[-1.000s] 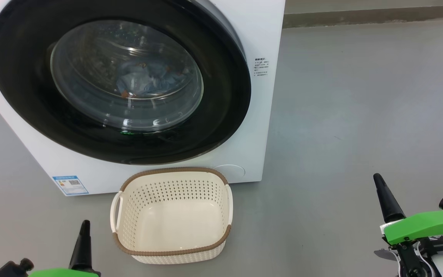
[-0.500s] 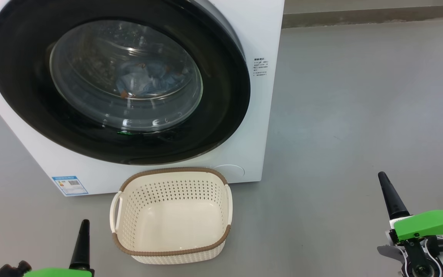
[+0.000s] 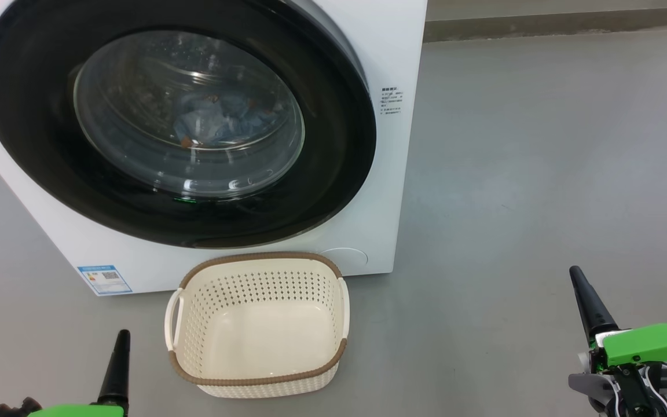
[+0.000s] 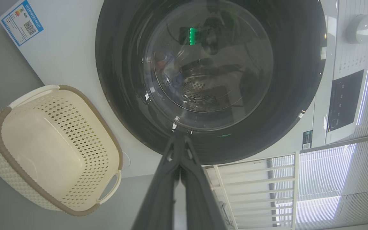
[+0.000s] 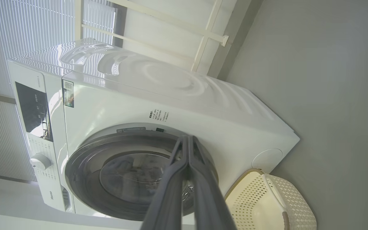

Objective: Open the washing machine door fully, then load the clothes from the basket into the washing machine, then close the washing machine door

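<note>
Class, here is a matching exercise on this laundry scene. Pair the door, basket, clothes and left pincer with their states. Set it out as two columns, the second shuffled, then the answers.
1. door
2. basket
3. clothes
4. left pincer

A. behind the glass, inside
B. glossy black, shut
C. empty, on the floor
D. fingers together, gripping nothing

Pairs: 1-B, 2-C, 3-A, 4-D

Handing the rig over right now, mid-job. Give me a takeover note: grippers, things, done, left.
Left gripper: jaws shut, empty, low beside the basket.
Right gripper: jaws shut, empty, low at the right.
Clothes: inside the drum, seen through the door glass.
Basket: empty, on the floor before the machine.
Done: clothes loaded; door looks closed.
Left: nothing apparent; maybe check the latch.
</note>
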Motion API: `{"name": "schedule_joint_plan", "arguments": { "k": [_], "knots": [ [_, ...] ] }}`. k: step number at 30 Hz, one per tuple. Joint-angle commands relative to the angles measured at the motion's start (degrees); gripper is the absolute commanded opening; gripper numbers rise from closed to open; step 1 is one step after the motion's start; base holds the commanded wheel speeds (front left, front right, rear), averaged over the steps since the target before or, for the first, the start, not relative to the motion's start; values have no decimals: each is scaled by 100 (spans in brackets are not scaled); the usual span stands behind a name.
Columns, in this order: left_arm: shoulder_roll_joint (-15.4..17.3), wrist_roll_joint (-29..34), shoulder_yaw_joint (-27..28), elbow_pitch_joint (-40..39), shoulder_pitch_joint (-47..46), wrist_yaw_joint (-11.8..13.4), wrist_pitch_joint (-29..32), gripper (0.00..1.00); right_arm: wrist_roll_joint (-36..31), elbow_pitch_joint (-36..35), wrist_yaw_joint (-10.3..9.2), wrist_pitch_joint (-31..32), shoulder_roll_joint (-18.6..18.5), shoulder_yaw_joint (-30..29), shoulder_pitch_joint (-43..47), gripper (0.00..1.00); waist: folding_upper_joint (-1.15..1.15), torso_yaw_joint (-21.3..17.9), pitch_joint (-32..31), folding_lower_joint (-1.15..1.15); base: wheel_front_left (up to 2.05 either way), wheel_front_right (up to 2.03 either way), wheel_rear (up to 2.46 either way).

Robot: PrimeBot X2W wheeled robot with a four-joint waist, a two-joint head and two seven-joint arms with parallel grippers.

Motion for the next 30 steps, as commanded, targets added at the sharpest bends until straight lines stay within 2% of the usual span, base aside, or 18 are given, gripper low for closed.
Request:
{"name": "schedule_joint_plan", "arguments": {
  "k": [1,24,30],
  "knots": [
    [23,-162,189,-185,-260,-51,78,0,199,-191,4,54,-10,-8,-96,0,0,-1,0,0,0,0,0],
    [-96,-1245,471,-221,-293,-95,442,0,1259,-276,1,427,238,-384,-19,0,0,-16,1,0,0,0,0],
    [-97,-1256,473,-223,-293,-95,445,0,1268,-277,1,432,241,-389,-18,0,0,-16,1,0,0,0,0]
  ]
}}
